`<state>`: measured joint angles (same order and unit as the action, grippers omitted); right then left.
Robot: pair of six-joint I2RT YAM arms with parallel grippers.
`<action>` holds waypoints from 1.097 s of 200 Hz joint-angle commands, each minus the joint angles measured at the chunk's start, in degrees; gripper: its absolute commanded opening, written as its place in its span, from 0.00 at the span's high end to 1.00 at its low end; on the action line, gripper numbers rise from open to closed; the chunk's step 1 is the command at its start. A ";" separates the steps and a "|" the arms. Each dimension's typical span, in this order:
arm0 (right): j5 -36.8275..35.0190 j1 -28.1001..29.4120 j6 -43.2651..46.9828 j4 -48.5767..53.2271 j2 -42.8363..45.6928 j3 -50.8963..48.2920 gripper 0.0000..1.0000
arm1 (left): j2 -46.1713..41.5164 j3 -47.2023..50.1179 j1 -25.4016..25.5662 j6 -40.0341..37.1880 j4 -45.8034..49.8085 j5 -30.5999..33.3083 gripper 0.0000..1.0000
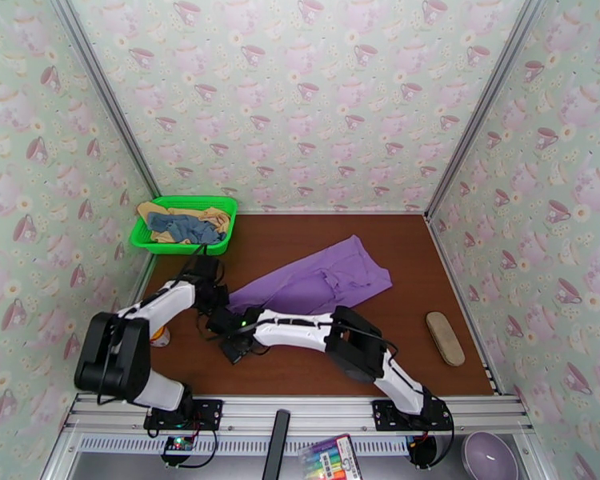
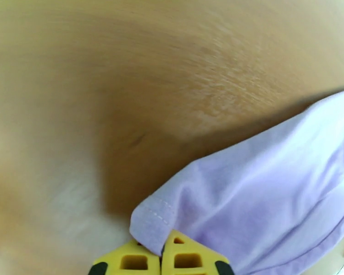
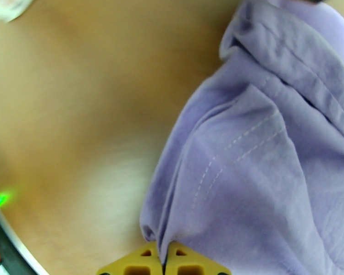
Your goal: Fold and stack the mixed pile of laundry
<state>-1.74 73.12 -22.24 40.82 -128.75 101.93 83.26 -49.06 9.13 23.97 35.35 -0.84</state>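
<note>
Purple T-shirt point(image 1: 316, 282) lies flat-ish on the brown tabletop point(image 1: 300, 370), stretched out as a long slanted band running away from both pincers, to the R and toward the far wall. L pincer point(image 2: 162, 246) is closed on a stitched hem corner of it, yellow fingers point(image 2: 190, 257) pressed together w/ fabric btw them. R pincer point(image 3: 163, 255) is also clamped on the tee, at a bunched, double-stitched fold; cloth rises straight from the pinch. Both grips sit close together at the tee's near-L end. Slate-blue shirt point(image 1: 184, 227) & tan-yellow garment point(image 1: 216, 216) lie crumpled in the green mesh basket point(image 1: 152, 234), beyond the L pincer, far-L corner. Tan oblong obj point(image 1: 445, 338) rests well to the R of the R pincer.
</note>
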 commanded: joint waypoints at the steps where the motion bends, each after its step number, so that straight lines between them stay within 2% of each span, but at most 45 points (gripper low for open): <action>1: -1.72 -0.67 0.00 0.51 5.65 -2.42 1.00 | -3.78 -2.78 0.87 2.40 5.41 -0.49 1.00; 25: -6.25 -2.19 -1.79 -0.19 14.11 -10.08 1.00 | -3.81 -7.65 3.94 4.52 7.04 -1.53 1.00; 63: -11.51 -6.87 -4.69 -0.80 28.51 -24.06 1.00 | 2.74 -24.28 11.25 5.22 10.69 -0.13 1.00; 93: -14.19 -12.20 -5.63 -0.91 37.22 -33.72 1.00 | 12.32 -38.63 16.61 5.07 13.06 0.61 1.00; 135: -14.96 -22.20 -5.16 -3.08 46.50 -45.89 1.00 | 30.31 -59.92 21.72 3.91 18.11 0.15 1.00; 174: -12.87 -30.80 -2.80 -7.42 48.61 -52.46 1.00 | 46.14 -77.82 23.76 2.60 23.60 -0.28 1.00; 219: -9.17 -36.80 -0.34 -13.97 41.21 -53.49 1.00 | 57.01 -88.50 23.75 2.31 26.63 0.29 1.00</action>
<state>-13.28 37.93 -24.62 28.97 -83.70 49.50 136.99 -133.01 33.87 27.42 59.61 -2.35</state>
